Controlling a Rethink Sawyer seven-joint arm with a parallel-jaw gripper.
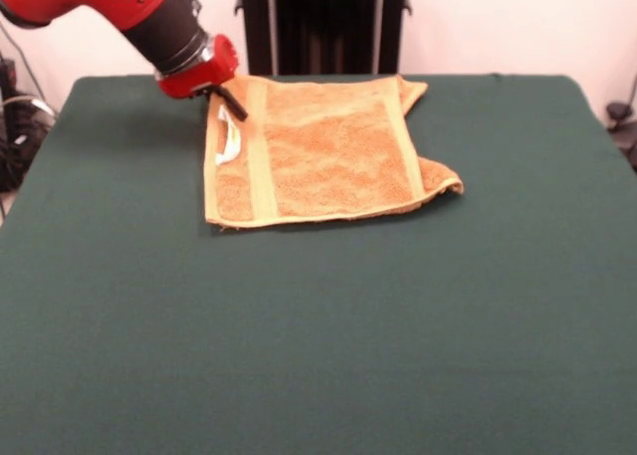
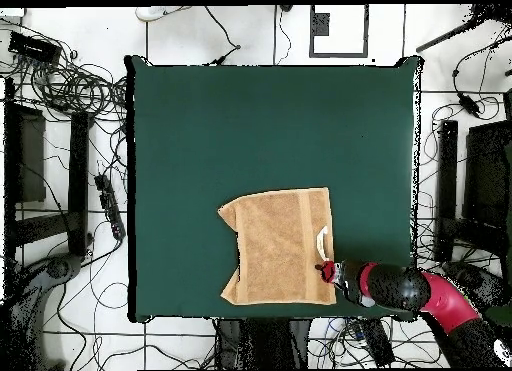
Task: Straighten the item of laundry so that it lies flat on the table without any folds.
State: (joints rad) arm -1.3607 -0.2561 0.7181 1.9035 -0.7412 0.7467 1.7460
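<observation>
The orange-tan towel [image 1: 328, 151] lies on the far half of the green table [image 1: 318, 326], mostly spread out. Two paler bands run across it, and a white label [image 1: 229, 136] sits by its left edge. Its right edge is turned under or over, leaving a flap at the near right corner [image 1: 440, 181] and a bent far right corner [image 1: 413, 92]. My gripper [image 1: 224, 99] is low at the towel's far left corner, just past the label. In the overhead view the gripper [image 2: 327, 270] sits at the towel's [image 2: 280, 247] right edge, below the label [image 2: 322, 244].
My red and black arm [image 1: 149, 12] comes in from the upper left in the front view. In the overhead view, cables [image 2: 70, 82] and stands lie on the floor around the table [image 2: 250, 127].
</observation>
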